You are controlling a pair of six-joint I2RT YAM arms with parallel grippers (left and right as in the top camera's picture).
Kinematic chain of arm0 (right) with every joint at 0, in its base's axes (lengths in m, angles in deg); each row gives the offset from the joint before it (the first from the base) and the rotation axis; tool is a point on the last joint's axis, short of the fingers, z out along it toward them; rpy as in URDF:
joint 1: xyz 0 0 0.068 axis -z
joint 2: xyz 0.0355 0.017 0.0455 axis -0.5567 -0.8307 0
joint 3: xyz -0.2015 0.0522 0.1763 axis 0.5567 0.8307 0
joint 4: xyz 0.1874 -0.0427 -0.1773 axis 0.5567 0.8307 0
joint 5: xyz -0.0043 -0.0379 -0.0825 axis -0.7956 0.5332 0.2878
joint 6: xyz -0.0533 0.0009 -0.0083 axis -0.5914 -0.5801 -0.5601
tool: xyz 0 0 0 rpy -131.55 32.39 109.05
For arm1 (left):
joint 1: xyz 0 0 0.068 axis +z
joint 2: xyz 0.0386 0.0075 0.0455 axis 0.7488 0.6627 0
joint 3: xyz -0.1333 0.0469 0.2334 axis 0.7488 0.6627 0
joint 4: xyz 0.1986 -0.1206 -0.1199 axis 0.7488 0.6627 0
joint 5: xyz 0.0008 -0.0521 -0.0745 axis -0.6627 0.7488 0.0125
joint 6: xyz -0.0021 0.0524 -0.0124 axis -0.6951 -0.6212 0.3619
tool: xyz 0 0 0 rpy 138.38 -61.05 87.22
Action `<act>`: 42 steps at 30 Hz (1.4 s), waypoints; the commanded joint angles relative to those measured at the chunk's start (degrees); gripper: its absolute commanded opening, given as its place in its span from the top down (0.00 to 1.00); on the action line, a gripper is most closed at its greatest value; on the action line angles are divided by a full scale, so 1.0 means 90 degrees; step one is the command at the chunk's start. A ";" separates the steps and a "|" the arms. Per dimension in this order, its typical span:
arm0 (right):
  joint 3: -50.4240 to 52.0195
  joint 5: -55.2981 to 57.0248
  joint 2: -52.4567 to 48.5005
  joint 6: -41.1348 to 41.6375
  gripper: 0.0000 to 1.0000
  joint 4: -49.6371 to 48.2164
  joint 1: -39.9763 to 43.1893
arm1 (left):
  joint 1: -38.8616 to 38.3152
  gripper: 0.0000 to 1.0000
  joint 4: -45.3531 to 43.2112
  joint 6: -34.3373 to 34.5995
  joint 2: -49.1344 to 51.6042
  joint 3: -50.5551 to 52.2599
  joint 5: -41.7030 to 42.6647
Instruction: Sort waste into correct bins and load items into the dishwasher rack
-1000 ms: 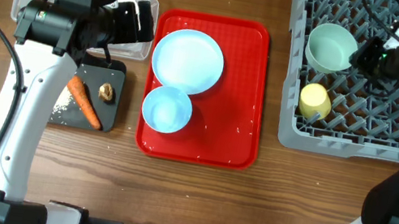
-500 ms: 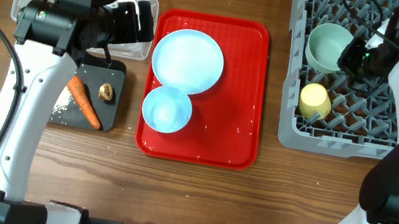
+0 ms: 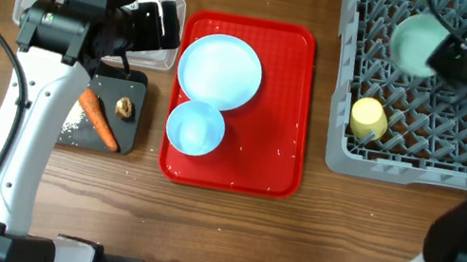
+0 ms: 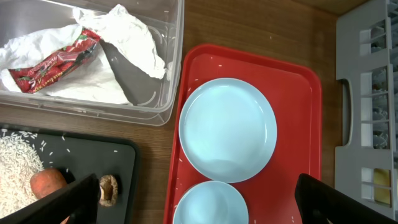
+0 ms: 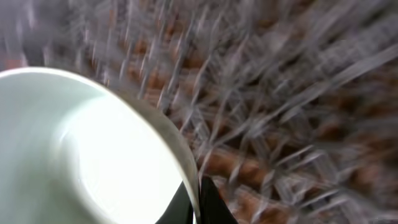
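Note:
My right gripper is shut on the rim of the pale green bowl and holds it over the grey dishwasher rack; the right wrist view shows the rim pinched between the fingers, all blurred. The yellow cup lies in the rack. The light blue plate and light blue bowl sit on the red tray. My left gripper is open above the tray's left edge. The clear tub holds tissue and wrapper. The black tray holds carrot, brown lump and rice.
The red serving tray lies between the bins on the left and the rack on the right. The rack's handle side shows at the right of the left wrist view. Wood table lies in front.
My right gripper has lifted the pale green bowl and carried it up and to the right over the rack. The left arm has not moved.

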 commanded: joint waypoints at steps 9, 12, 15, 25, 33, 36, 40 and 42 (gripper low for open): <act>-0.0255 0.5180 -0.0097 -0.3021 0.96 -0.3002 -0.1639 | 0.0029 0.00 0.0000 0.0032 0.0049 0.0034 -0.0036; -0.0255 0.5571 -0.0568 -0.4986 0.96 -0.3699 -0.1931 | 0.0029 0.00 0.0000 0.0032 0.0049 0.0034 -0.0036; -0.0255 0.6280 -0.1090 -0.5761 0.96 -0.3966 -0.2035 | 0.0029 0.00 0.0000 0.0032 0.0049 0.0034 -0.0036; -0.0236 0.6074 -0.1617 -0.5668 0.96 -0.3303 -0.2356 | 0.0029 0.00 0.0000 0.0032 0.0049 0.0034 -0.0036; 0.0056 0.6120 -0.1710 -0.5353 0.96 -0.3196 -0.2455 | 0.0029 0.00 0.0000 0.0032 0.0049 0.0034 -0.0036; 0.0056 0.6363 -0.1710 -0.5387 0.96 -0.3473 -0.2455 | 0.0029 0.00 0.0000 0.0032 0.0049 0.0034 -0.0036; 0.0056 0.6375 -0.1710 -0.5367 0.96 -0.3514 -0.2455 | 0.0029 0.00 0.0000 0.0032 0.0049 0.0034 -0.0036; 0.0056 0.6373 -0.1710 -0.5362 0.96 -0.3512 -0.2458 | 0.0029 0.00 0.0000 0.0032 0.0049 0.0034 -0.0036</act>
